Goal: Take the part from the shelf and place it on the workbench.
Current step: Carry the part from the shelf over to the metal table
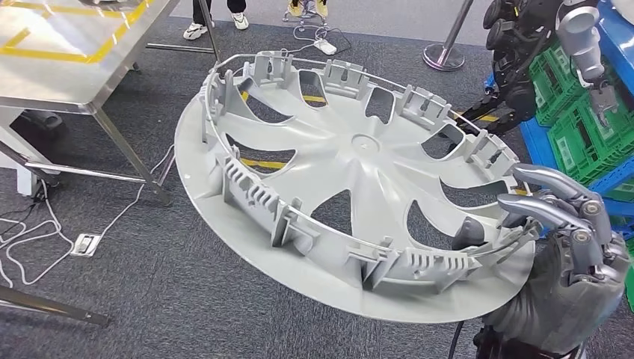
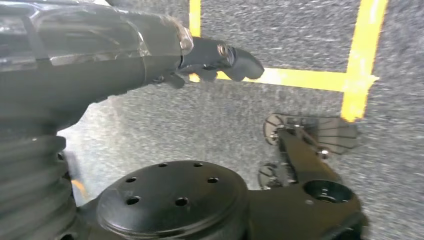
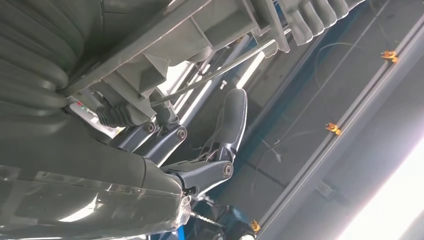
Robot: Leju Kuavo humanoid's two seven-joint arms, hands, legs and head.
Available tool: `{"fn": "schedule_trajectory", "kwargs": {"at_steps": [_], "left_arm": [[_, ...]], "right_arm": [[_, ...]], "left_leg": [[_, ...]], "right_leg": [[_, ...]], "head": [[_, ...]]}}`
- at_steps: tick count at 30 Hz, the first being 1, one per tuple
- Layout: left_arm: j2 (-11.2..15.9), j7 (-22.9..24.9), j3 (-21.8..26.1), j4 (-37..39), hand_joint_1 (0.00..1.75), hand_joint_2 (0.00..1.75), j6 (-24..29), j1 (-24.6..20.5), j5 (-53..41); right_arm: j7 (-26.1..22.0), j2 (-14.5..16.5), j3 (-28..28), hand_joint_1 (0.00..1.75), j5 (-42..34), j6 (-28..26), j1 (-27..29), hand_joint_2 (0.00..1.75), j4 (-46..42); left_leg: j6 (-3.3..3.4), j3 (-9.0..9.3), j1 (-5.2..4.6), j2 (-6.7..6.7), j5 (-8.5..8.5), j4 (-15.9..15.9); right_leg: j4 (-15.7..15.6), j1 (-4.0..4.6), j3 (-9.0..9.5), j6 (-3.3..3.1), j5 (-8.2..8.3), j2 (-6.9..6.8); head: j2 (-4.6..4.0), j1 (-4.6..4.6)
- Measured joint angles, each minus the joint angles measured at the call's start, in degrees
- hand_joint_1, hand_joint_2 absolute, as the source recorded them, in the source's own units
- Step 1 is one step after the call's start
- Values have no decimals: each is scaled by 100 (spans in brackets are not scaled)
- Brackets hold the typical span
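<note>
right hand fingers gripping rim of large grey plastic wheel cover | left hand fingers apart, holding nothing | steel desk beyond, well apart | green crates beside right hand

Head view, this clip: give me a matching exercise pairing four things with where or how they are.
Things:
1. large grey plastic wheel cover
2. steel workbench with yellow tape markings
3. green plastic crates
4. white power strip

Places or states:
A. stacked at the far right, beside blue shelving
B. lying on the dark carpet, cables running to it
C. held at its rim by the right hand, ribbed inner side up
D. standing at the upper left, not yet bearing the part

Pairs: 1-C, 2-D, 3-A, 4-B
</note>
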Motion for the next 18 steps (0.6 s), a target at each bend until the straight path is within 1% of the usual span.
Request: {"fn": "schedule_trajectory", "kwargs": {"at_steps": [1, 2, 3, 4, 5, 6, 7, 8, 9, 10, 11, 12, 13, 14, 15, 16, 17, 18], "left_arm": [[7, -92, 0, 0, 0, 175, 2, -3, -12], [14, -184, 0, -1, 0, 175, 4, -7, -21], [14, -256, 0, -1, 0, 175, 5, -11, -28], [15, -306, 0, -1, 0, 175, 3, -12, -32], [15, -327, 0, -1, 0, 175, 0, -8, -34], [15, -316, 0, 0, 0, 175, -7, -4, -35], [15, -283, 0, 1, 0, 175, -18, -1, -35], [15, -234, 0, 1, 0, 175, -32, -1, -35], [4, -173, 0, 0, 0, 175, -48, -3, -38], [-9, -114, 0, -2, 0, 175, -62, -5, -43], [-26, -55, -1, -4, 0, 175, -77, -4, -51], [-45, 2, -1, -5, 0, 175, -96, -1, -62], [-60, 62, -2, -5, 0, 175, -120, 2, -77], [-76, 138, -2, -5, 0, 175, -147, 4, -97], [-93, 223, -2, -4, 0, 175, -170, 1, -116], [-113, 305, -2, -5, 0, 175, -185, -4, -132], [-132, 364, -2, -5, 0, 175, -192, -9, -142], [-149, 377, -2, -5, 0, 175, -193, -13, -144]], "right_arm": [[-4, 9, 0, 175, 0, -13, 1, 175, 0], [-11, 17, 1, 175, 0, -25, 2, 175, 1], [-19, 25, 1, 175, 4, -33, 2, 175, 1], [-27, 29, 1, 175, 15, -34, -3, 175, 2], [-32, 30, 1, 175, 29, -18, -11, 175, 2], [-33, 31, 1, 175, 53, 12, -20, 175, 1], [-26, 31, 1, 175, 81, 55, -31, 175, -2], [-10, 32, 1, 175, 113, 106, -44, 175, -9], [14, 31, -1, 175, 144, 160, -56, 175, -20], [44, 29, -2, 175, 170, 213, -71, 175, -36], [72, 29, -3, 175, 190, 261, -83, 175, -54], [98, 28, -2, 175, 198, 308, -90, 175, -69], [117, 29, 1, 175, 194, 361, -97, 175, -84], [129, 31, 6, 175, 187, 424, -104, 175, -96], [137, 32, 17, 175, 177, 493, -107, 175, -103], [138, 34, 33, 175, 170, 558, -111, 175, -108], [142, 35, 60, 175, 169, 605, -113, 175, -105], [150, 37, 94, 175, 169, 629, -113, 175, -96]], "left_leg": [[-21, -75, 0, 122, -109, 148], [-45, -204, 11, 262, -278, 423], [-79, -372, 26, 358, -463, 785], [-111, -532, 48, 387, -611, 1132], [-140, -633, 68, 397, -676, 1364], [-164, -638, 85, 408, -636, 1398], [-184, -528, 98, 445, -502, 1213], [-201, -326, 107, 532, -316, 858], [-201, -118, 97, 660, -190, 495], [-171, 41, 85, 765, -101, 202], [-125, 125, 66, 835, -79, 36], [-66, 130, 42, 844, -103, 2], [-10, 115, 34, 795, -89, -6], [30, 111, 32, 746, -81, -13], [65, 111, 34, 692, -70, -20], [97, 114, 41, 636, -59, -27], [122, 117, 44, 579, -52, -30], [143, 115, 35, 523, -49, -29]], "right_leg": [[-59, -10, 21, -13, 34, -57], [-92, -14, 34, -22, 54, -114], [-99, -10, 37, -27, 59, -171], [-96, -10, 36, -29, 57, -232], [-88, -10, 35, -23, 50, -290], [-78, -13, 36, -12, 40, -344], [-62, -17, 37, 7, 26, -393], [-35, -23, 39, 34, 3, -437], [-1, -17, 36, 70, -26, -476], [33, -11, 33, 108, -56, -509], [57, -5, 32, 140, -78, -539], [66, 0, 30, 171, -88, -565], [66, -11, 35, 196, -91, -595], [73, -27, 34, 225, -109, -593], [136, -43, 13, 255, -172, -536], [299, -56, -51, 278, -293, -448], [586, -64, -172, 296, -469, -337], [966, -64, -340, 299, -662, -249]], "head": [[-1, -25], [-1, -56], [-1, -94], [-1, -128], [-1, -156], [-1, -182], [-1, -202], [-1, -220], [-1, -240], [-1, -246], [-1, -241], [0, -233], [0, -219], [0, -209], [0, -203], [-1, -186], [-1, -157], [-1, -122]]}}
